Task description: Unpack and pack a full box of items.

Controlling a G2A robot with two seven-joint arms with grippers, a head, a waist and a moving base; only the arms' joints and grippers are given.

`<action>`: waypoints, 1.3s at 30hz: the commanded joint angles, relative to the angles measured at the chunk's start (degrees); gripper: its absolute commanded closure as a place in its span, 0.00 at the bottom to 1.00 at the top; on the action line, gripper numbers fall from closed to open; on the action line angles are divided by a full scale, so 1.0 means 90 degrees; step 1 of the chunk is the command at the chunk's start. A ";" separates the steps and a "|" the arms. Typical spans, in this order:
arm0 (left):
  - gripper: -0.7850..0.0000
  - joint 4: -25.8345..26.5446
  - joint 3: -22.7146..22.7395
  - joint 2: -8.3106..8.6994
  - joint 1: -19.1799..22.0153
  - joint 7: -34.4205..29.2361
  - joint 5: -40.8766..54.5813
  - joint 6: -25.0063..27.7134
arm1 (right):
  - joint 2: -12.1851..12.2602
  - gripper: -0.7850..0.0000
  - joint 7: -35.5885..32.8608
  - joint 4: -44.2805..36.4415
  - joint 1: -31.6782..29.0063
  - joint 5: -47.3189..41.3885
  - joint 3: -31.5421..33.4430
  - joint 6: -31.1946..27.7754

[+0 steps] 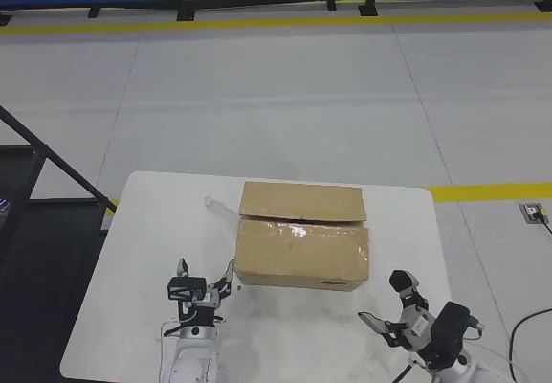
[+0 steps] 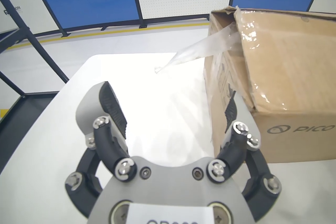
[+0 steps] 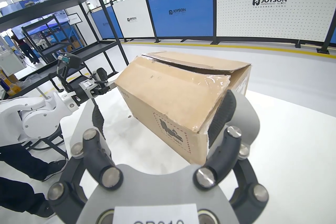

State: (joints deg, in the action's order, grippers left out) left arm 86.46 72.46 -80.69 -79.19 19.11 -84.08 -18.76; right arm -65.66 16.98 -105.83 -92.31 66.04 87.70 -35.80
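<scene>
White table (image 1: 161, 249), printed cardboard box (image 1: 300, 255) — loose tape (image 2: 199, 50)

Top camera high over the table (image 1: 142, 287), downward; both wrist cameras low, close, toward the shared box (image 1: 301, 251).

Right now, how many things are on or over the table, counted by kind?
Box: 1
Tape strip: 1, clear, hanging loose off the box
Grippers: 2, left gripper and right gripper, jaws open
Total: 4
</scene>
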 commanded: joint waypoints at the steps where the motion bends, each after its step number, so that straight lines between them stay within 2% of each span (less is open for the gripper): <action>1: 0.00 0.0066 0.0031 -0.0004 -0.0051 0.0008 0.0041 -0.0015 | 0.0001 0.00 0.0012 0.0012 0.0017 0.0000 -0.0014 -0.0032; 8: 0.00 0.0617 0.0488 0.0052 -0.0449 0.0023 0.0010 -0.0077 | 0.0002 0.00 0.0155 0.0152 0.0027 -0.0031 -0.0002 -0.0041; 11: 0.00 0.0817 0.0763 0.0135 -0.0630 -0.0315 -0.0485 0.0222 | 0.0011 0.00 0.0271 0.0101 -0.0052 -0.0057 0.0098 -0.0058; 13: 0.00 0.0828 0.0783 0.0149 -0.0651 -0.0453 -0.0572 0.0321 | 0.0020 0.00 0.0237 0.0081 -0.0135 -0.0173 0.0107 -0.0245; 25: 0.00 0.0791 0.0777 0.0150 -0.0641 -0.0464 -0.0635 0.0307 | 0.0020 0.00 0.0237 0.0081 -0.0135 -0.0173 0.0107 -0.0245; 28: 0.00 0.0403 0.0599 0.0109 -0.0265 -0.0662 -0.0732 0.0182 | 0.0015 0.00 0.0191 0.0058 -0.0132 -0.0178 0.0101 -0.0129; 31: 0.00 -0.0158 0.0473 0.0043 0.0267 -0.0669 -0.0726 -0.0205 | 0.0006 0.00 0.0216 0.0001 -0.0136 -0.0193 0.0056 -0.0044; 36: 0.00 -0.1137 0.0409 -0.0030 0.0991 -0.0286 -0.1001 -0.0903 | 0.0006 0.00 0.0471 0.0070 -0.0247 -0.0136 0.0115 -0.0023; 39: 0.00 -0.1524 0.0478 -0.0029 0.1284 -0.0134 -0.1020 -0.0785 | 0.0008 0.00 0.0599 0.0099 -0.0348 -0.0056 0.0143 -0.0029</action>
State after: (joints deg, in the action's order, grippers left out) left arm 73.92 76.40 -81.02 -68.37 17.22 -92.81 -26.15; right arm -65.59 22.06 -105.02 -95.18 65.34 88.91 -36.08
